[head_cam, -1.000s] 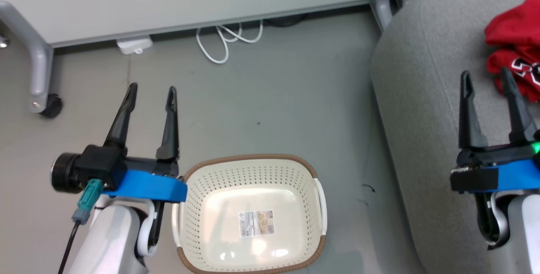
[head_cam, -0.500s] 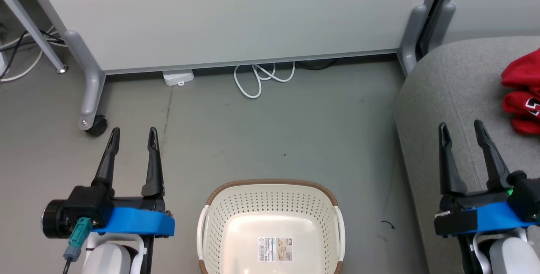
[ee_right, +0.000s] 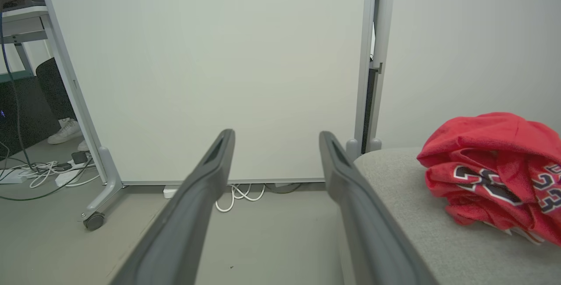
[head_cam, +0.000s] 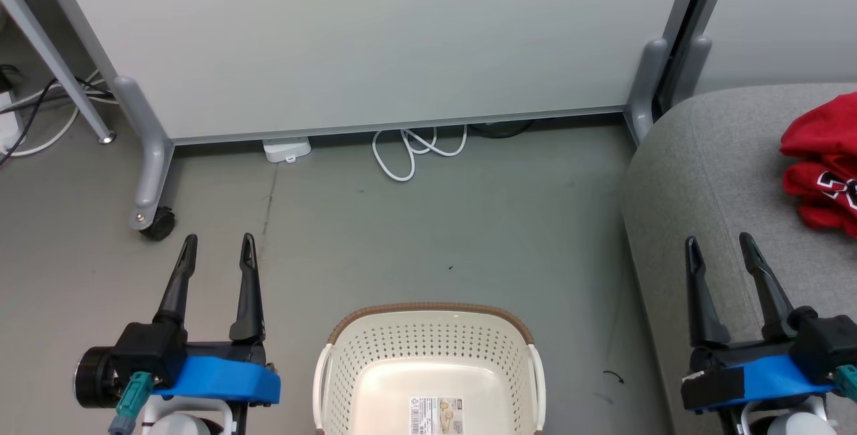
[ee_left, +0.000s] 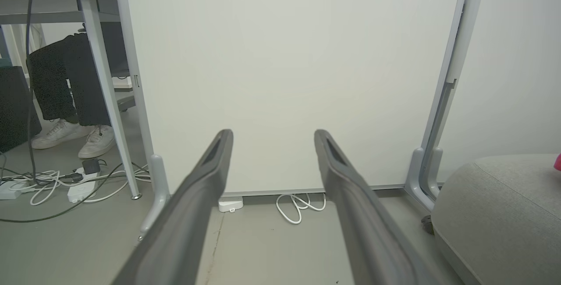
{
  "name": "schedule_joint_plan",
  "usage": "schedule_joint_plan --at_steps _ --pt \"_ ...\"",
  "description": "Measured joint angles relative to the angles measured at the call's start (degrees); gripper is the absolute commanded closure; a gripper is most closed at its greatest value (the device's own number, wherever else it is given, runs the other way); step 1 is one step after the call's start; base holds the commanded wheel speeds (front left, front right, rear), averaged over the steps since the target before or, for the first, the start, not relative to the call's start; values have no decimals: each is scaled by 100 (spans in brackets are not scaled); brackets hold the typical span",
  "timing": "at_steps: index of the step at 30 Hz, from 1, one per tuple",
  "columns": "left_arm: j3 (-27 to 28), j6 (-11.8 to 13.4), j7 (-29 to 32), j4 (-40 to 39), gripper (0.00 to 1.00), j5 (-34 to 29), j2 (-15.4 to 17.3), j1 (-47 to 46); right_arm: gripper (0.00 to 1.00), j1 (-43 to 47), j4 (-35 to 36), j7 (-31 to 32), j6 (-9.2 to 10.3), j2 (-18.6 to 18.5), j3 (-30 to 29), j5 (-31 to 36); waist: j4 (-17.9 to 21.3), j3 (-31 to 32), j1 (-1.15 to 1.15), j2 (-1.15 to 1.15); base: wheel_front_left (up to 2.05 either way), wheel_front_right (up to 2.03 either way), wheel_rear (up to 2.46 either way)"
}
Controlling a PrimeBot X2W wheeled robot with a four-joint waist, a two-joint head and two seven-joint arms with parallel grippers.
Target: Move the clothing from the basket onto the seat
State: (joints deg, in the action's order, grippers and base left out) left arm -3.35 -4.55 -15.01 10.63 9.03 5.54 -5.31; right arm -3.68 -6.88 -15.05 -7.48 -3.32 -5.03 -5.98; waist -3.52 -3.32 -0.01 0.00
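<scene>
Bright red clothing with black-and-white numbers lies bunched on the light grey seat at the right; the right wrist view shows the clothing on the seat too. The cream basket with a brown rim stands on the floor at the bottom centre, with only a label showing inside it. My left gripper hangs open over the floor left of the basket, holding nothing. My right gripper is open and empty above the seat's near edge, short of the clothing.
A pale partition panel on grey castor legs closes off the far side. A white cable and a white adapter lie at its foot. A person's legs and white shoes show under a desk at the left.
The head camera has tilted up and shifted, so the basket sits lower in view and more of the partition shows. Both grippers have drawn back toward the bottom edge, still open.
</scene>
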Motion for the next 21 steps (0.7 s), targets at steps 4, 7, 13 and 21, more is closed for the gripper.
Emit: schedule_joint_plan --at_steps 4,7,13,21 --pt "43 -47 0 54 0 -36 -38 81 0 67 -49 0 0 14 -4 26 26 96 1 0 0 0 0" --pt "73 -62 0 79 0 -60 -63 148 0 92 -103 0 0 21 1 27 52 177 1 0 0 0 0" --pt "123 -92 0 103 0 -114 -103 187 0 137 -134 0 0 30 10 31 101 232 1 0 0 0 0" --pt "196 -131 0 133 0 -214 -137 199 0 154 -163 0 0 34 -5 27 119 243 1 0 0 0 0"
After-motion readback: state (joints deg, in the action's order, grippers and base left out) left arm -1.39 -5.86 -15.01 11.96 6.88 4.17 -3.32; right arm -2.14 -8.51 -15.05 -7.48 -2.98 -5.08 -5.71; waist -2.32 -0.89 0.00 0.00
